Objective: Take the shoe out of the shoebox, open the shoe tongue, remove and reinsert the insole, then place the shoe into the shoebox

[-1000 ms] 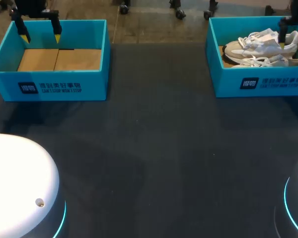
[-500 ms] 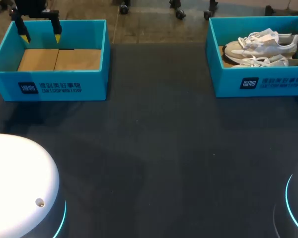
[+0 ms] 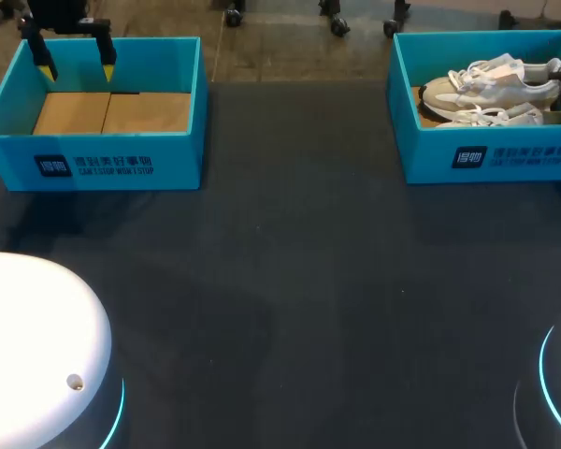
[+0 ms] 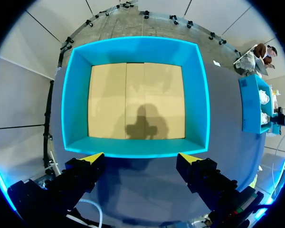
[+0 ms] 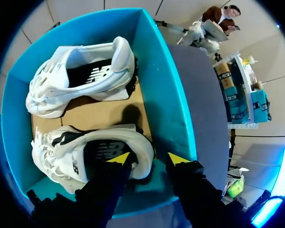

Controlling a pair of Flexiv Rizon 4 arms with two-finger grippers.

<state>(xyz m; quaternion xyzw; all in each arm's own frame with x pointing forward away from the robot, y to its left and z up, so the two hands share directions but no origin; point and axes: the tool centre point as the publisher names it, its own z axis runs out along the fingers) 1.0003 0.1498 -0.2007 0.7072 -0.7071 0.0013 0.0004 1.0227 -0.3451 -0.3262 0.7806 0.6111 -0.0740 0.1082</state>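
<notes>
Currently a white lace-up sneaker (image 5: pixel 61 156) is seen beside its twin (image 5: pixel 80 71) in the teal cardboard shoebox (image 3: pixel 486 159), upper right. The right gripper (image 5: pixel 148 159) is half open astride its heel, seemingly without contact. The left gripper (image 4: pixel 142 156) is spread open above a second teal box (image 3: pixel 93 154), upper left.

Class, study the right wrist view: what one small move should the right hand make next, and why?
Probably lower a little and close on the heel of the nearer shoe. The half-open right hand hangs over that heel, one finger above the shoe's opening, the other between heel and shoebox wall.
</notes>
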